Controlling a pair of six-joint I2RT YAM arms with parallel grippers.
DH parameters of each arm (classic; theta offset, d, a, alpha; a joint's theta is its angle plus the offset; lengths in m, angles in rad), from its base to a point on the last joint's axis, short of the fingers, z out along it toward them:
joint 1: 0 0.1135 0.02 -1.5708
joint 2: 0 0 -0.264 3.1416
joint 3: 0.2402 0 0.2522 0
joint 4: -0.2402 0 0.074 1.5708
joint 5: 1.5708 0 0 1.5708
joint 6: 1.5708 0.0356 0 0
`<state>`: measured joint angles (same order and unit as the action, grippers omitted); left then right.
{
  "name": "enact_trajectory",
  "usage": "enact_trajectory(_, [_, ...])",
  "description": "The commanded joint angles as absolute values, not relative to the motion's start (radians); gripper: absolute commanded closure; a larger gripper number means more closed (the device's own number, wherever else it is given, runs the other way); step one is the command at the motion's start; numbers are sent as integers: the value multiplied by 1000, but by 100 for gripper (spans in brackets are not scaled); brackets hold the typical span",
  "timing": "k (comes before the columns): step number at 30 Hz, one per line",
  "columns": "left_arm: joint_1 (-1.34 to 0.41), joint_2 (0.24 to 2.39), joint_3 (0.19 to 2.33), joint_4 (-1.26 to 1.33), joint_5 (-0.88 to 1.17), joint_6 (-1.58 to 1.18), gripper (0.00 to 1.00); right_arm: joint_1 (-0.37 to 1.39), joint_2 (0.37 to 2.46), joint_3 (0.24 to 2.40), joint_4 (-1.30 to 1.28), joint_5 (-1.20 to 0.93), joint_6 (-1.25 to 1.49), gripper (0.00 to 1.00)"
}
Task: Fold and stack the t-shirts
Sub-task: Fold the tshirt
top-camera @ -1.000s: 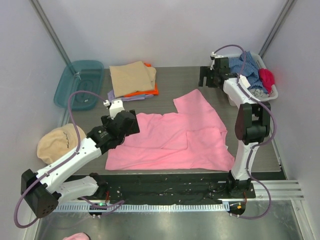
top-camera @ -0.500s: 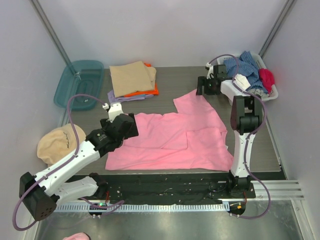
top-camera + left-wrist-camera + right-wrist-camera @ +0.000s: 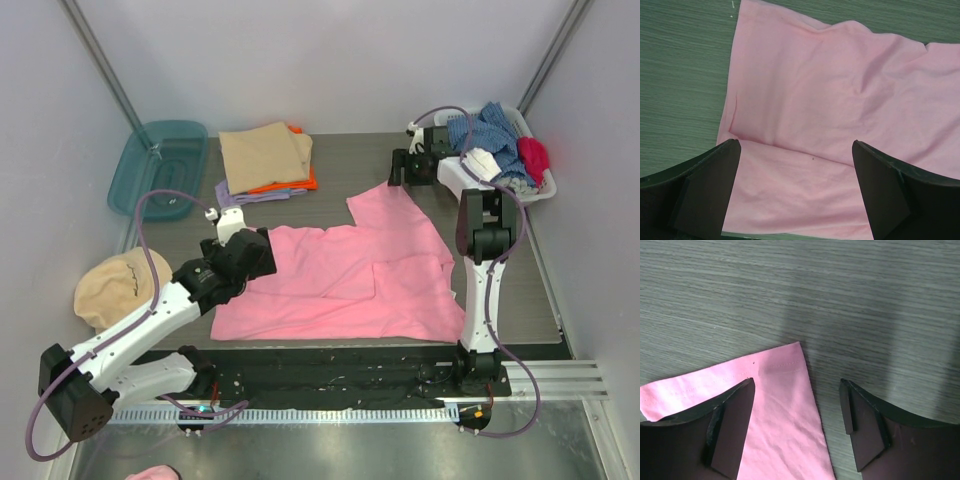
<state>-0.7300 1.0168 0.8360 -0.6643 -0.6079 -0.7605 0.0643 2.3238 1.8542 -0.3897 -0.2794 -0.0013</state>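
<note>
A bright pink t-shirt [image 3: 350, 275] lies partly folded in the middle of the table. A stack of folded shirts [image 3: 265, 155], tan on top with orange and lilac below, sits at the back left. My left gripper [image 3: 265, 252] is open and empty, well above the pink shirt's left edge; in the left wrist view the pink cloth [image 3: 840, 100] fills the space between its fingers [image 3: 705, 190]. My right gripper [image 3: 398, 170] is open and empty just above the shirt's far corner [image 3: 780, 405], with one finger [image 3: 730, 425] over the cloth and the other over bare table.
A teal tub [image 3: 160, 165] stands at the back left. A round tan cap [image 3: 115, 285] lies at the left edge. A white basket [image 3: 545, 190] of mixed clothes sits at the back right, behind the right arm. Grey walls close in on three sides.
My right gripper has moved from beside the basket down and left to the pink shirt's far corner. My left gripper has shifted slightly along the shirt's left edge.
</note>
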Motion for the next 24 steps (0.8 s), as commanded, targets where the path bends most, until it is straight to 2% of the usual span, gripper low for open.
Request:
enact_trajectory(1, [-721,1000,831,-661,-621,-778,0,66,2361,1911,-405,-304,-9,25])
enact_trajectory(11, [-709,997,818,-661,-621,-785,0,81,2404,1948,-440,-321,-17,34])
enact_trajectory(19, [-700,989,807,-663,-614,-787,0,104,2419,1951,-469,-325,-43,38])
enact_trajectory(24, [-693,977,799,-660,-614,-787,0,104,2439,1982,-488,-321,-35,50])
